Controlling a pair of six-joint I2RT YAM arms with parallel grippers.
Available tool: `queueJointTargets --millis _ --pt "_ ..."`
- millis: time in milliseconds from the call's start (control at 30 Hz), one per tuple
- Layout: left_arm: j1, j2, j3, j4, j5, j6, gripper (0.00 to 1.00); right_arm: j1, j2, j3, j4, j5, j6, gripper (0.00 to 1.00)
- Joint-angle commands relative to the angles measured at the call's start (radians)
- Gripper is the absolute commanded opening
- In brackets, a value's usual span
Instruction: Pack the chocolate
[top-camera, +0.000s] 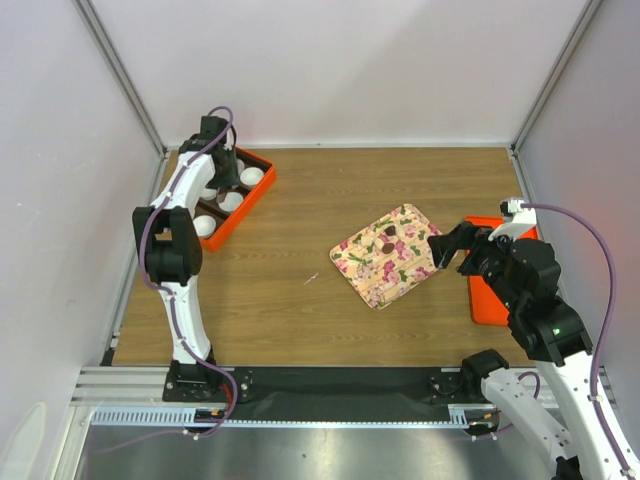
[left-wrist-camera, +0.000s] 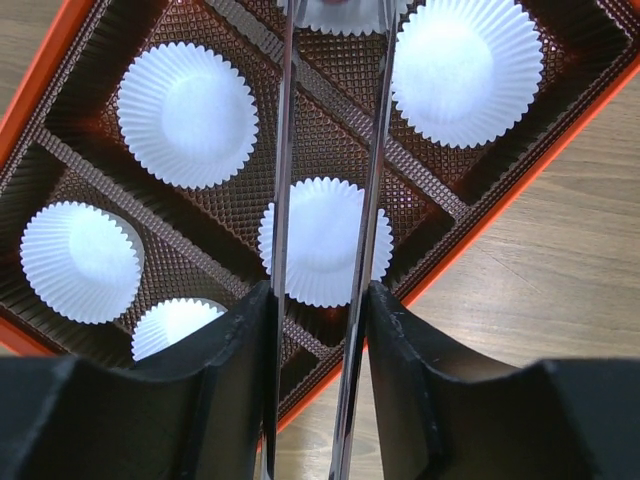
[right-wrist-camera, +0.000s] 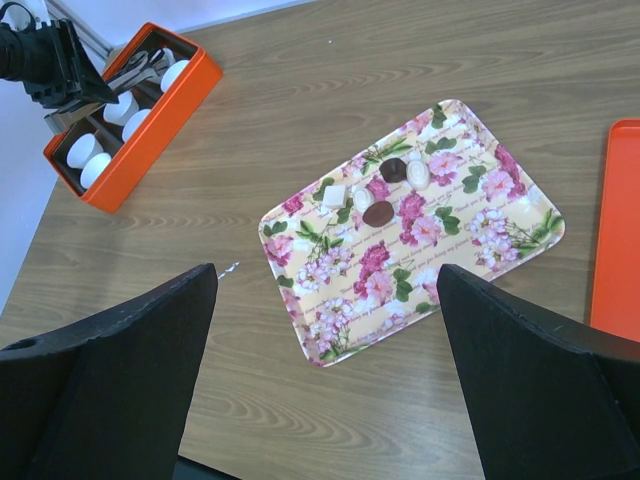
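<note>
Two dark brown chocolate pieces (right-wrist-camera: 392, 168) (right-wrist-camera: 377, 213) lie on the pink-flowered tray (right-wrist-camera: 480, 250) beside a few pale pieces (right-wrist-camera: 335, 195); they show as dark spots in the top view (top-camera: 388, 232). My left gripper (left-wrist-camera: 320, 295) (top-camera: 213, 135) is partly open around metal tongs (left-wrist-camera: 284, 150) and hangs over the orange box (left-wrist-camera: 470, 230) of white paper cups (left-wrist-camera: 188, 115). The tong blades straddle one cup (left-wrist-camera: 325, 240) and are empty. My right gripper (right-wrist-camera: 325, 285) (top-camera: 437, 250) is open and empty, above the tray's near edge.
The orange box (top-camera: 258, 190) stands at the table's back left with a brown divided insert. A flat orange lid (top-camera: 485, 300) (right-wrist-camera: 615, 240) lies at the right, partly under my right arm. White walls close in the table on three sides.
</note>
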Motion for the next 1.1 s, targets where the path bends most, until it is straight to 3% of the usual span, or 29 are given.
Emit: queueJointTargets --millis 0,300,700,900,1067 --pt "0.001 -0.08 0.023 0.026 -0.015 0.029 0.47 0.004 0.001 0.004 0.035 0.014 -0.02 1.0" --pt "-0.001 -0.089 0.085 -0.007 -0.024 0.042 0.5 0.004 0.001 0.001 0.038 0.015 -0.023 1.0" --pt "-0.053 -0.212 0.138 -0.069 0.004 0.042 0.5 0.005 0.008 0.024 0.026 0.023 -0.026 1.0" --pt "-0.203 -0.405 -0.091 0.022 0.062 0.014 0.49 0.004 -0.007 0.033 -0.014 0.026 -0.032 1.0" --pt "-0.419 -0.527 -0.273 0.06 0.065 -0.011 0.49 0.004 -0.018 0.048 -0.057 0.07 -0.052 1.0"
